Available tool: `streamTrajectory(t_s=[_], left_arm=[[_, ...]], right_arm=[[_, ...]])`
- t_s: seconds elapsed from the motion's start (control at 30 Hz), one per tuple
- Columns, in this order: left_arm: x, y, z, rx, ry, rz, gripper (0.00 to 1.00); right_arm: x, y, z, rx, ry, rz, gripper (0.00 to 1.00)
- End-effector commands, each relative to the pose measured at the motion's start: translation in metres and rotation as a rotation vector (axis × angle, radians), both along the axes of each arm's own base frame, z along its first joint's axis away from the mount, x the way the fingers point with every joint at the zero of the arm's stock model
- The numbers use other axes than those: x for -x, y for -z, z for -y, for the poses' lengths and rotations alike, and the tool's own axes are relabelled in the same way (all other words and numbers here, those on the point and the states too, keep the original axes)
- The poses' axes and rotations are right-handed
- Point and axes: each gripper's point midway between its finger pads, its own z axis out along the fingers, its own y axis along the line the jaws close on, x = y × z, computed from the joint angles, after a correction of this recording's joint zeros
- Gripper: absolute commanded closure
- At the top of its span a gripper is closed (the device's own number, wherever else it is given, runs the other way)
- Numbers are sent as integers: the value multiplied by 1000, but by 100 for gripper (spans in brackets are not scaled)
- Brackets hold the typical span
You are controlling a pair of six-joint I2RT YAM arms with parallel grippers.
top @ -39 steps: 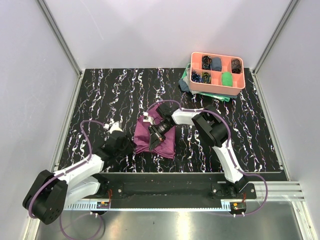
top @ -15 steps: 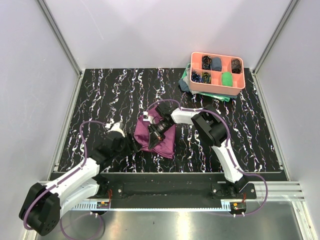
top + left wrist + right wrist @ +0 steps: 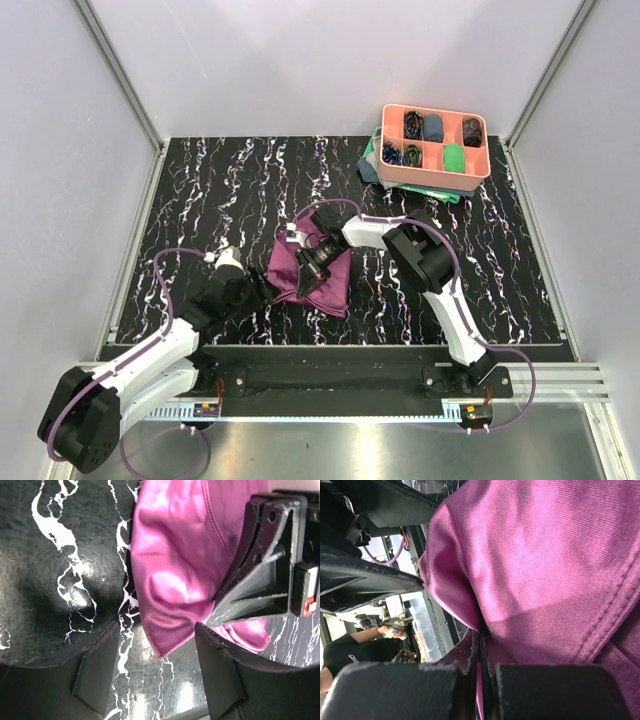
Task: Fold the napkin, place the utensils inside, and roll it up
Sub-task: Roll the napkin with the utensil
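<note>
The plum-purple napkin (image 3: 325, 285) lies bunched on the black marbled table, near the middle front. My right gripper (image 3: 301, 279) sits over it and is shut on a raised fold of the cloth (image 3: 545, 570), with the cloth pinched between the fingertips (image 3: 480, 652). My left gripper (image 3: 263, 291) is open just left of the napkin's near-left corner. In the left wrist view that corner (image 3: 165, 635) hangs between my open fingers (image 3: 97, 672), without touching them. The right gripper's black body (image 3: 265, 570) shows behind it. No spoon or fork is in view.
A salmon compartment tray (image 3: 430, 181) with small cloth rolls stands at the back right on a teal-green cloth (image 3: 371, 166). White walls with metal posts bound the table on three sides. The left arm's dark body (image 3: 365, 582) is close to the right gripper.
My left gripper has opened wider near the napkin's near-left corner. The right gripper has stayed shut on the napkin, which has shifted slightly.
</note>
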Motion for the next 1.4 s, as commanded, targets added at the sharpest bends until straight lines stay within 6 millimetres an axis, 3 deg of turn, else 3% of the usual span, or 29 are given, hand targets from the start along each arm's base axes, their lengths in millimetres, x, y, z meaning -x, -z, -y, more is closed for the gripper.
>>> streamTrajectory(t_s=[0.0, 0.17, 0.3, 0.37, 0.53, 0.83, 0.9, 1.03, 1.07, 1.17, 1.2, 1.27, 1.3, 1.37], left_arm=[[-13, -5, 3, 62, -77, 40, 36], [-14, -2, 6, 101, -100, 18, 39], [-15, 1, 6, 137, -144, 10, 48], [-16, 2, 6, 153, -158, 11, 56], [-21, -3, 7, 183, -186, 20, 65], [-24, -2, 4, 209, -193, -24, 100], [-23, -2, 5, 220, -172, -40, 100], [-27, -8, -1, 206, -160, -57, 100], [-28, -10, 1, 208, -138, -53, 100], [-25, -10, 1, 210, -108, -92, 100], [-26, -10, 0, 210, -107, -102, 100], [-26, -11, 1, 212, -78, -115, 100], [-26, -10, -1, 210, -80, -124, 100], [-26, -12, 0, 217, -55, -130, 100]], right_arm=[[-9, -5, -2, -5, 12, 21, 100], [-8, -2, -1, 2, 14, 19, 100], [-9, -2, -1, 4, 15, 26, 100], [-9, -2, 0, 5, 15, 29, 100], [-8, -1, 1, 9, 14, 30, 100], [-12, -11, 4, 4, 13, 118, 100], [-14, -20, 6, 5, 20, 167, 98], [-22, -37, 10, 7, 49, 293, 75], [-21, -43, 12, 11, 57, 335, 64], [-25, -63, 12, 0, 84, 470, 44], [-17, -59, 14, 15, 77, 497, 39], [-26, -71, 10, 10, 124, 656, 27], [-11, -61, 10, 28, 109, 688, 22], [-22, -72, 5, 29, 159, 865, 14]])
